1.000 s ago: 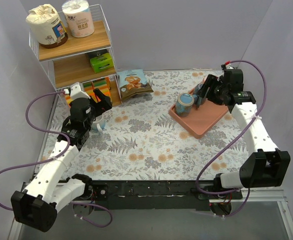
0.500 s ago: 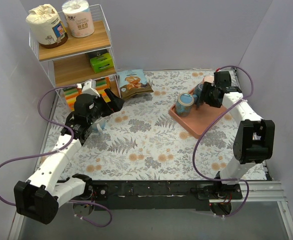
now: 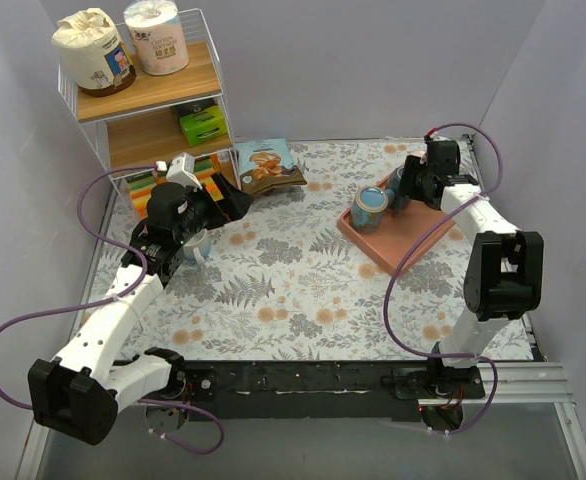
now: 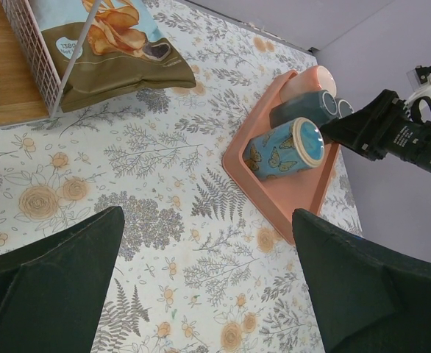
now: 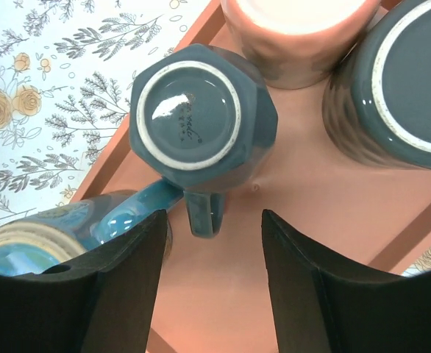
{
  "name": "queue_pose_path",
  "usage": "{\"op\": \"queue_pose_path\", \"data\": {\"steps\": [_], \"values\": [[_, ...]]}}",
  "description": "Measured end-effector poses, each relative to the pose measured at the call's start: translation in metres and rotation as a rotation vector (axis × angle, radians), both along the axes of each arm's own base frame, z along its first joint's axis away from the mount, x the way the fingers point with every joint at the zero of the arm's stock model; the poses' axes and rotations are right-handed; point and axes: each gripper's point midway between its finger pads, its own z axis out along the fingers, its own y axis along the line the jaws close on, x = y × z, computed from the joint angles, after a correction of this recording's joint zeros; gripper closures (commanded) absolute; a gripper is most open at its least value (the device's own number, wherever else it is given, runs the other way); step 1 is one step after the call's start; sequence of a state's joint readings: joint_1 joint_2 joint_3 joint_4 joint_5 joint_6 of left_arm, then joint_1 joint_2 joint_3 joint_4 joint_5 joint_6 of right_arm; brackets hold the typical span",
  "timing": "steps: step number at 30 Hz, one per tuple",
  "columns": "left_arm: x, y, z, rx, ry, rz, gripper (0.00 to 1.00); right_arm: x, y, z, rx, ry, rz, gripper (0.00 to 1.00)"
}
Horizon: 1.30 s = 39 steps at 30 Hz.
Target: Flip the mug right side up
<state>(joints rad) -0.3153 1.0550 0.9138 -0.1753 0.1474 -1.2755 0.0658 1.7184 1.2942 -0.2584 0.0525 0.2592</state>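
Observation:
A dark teal mug [image 5: 193, 118] stands upside down on the salmon tray [image 5: 274, 294], base up, handle [image 5: 202, 213] pointing toward my right gripper. My right gripper [image 5: 214, 216] is open and empty, hovering over the tray with the handle between its fingers' line, not touching. In the top view the right gripper [image 3: 407, 190] is at the tray's [image 3: 413, 245] back corner, partly hiding the mug. My left gripper [image 4: 208, 213] is open and empty, raised above the floral table near the rack [image 3: 235, 207]. The left wrist view shows the teal mug [image 4: 304, 110] far off.
On the tray a blue butterfly mug [image 5: 54, 235] stands upside down, a pink cup [image 5: 296, 37] and another dark blue cup [image 5: 399, 81] stand beside the teal mug. A wire shelf rack [image 3: 143, 110], a snack bag [image 3: 268, 165] and a white mug [image 3: 195, 243] are at the left.
My right gripper has moved down to hover over the mugs on the tray. My left gripper has lifted and swung right, away from the white mug.

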Motion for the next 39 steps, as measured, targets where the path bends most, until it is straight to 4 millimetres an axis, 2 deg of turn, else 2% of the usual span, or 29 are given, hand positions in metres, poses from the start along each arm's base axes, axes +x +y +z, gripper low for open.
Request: {"op": "queue_pose_path", "data": {"steps": [8, 16, 21, 30, 39], "values": [[0.000, 0.000, 0.000, 0.000, 0.000, -0.003, 0.02, 0.004, 0.002, -0.028, 0.002, 0.051, 0.007, 0.41], [-0.001, -0.001, 0.000, -0.001, 0.001, -0.006, 0.02, 0.008, 0.001, -0.030, -0.002, 0.050, 0.003, 0.42], [-0.001, -0.001, 0.000, -0.002, 0.000, -0.007, 0.02, 0.017, 0.001, -0.037, -0.006, 0.062, 0.000, 0.48], [-0.002, -0.001, 0.002, -0.003, -0.005, -0.007, 0.02, 0.017, 0.001, -0.039, -0.007, 0.067, 0.001, 0.52], [-0.002, -0.001, 0.002, -0.003, -0.004, -0.007, 0.02, 0.016, 0.001, -0.040, -0.059, 0.067, -0.020, 0.46]]}}
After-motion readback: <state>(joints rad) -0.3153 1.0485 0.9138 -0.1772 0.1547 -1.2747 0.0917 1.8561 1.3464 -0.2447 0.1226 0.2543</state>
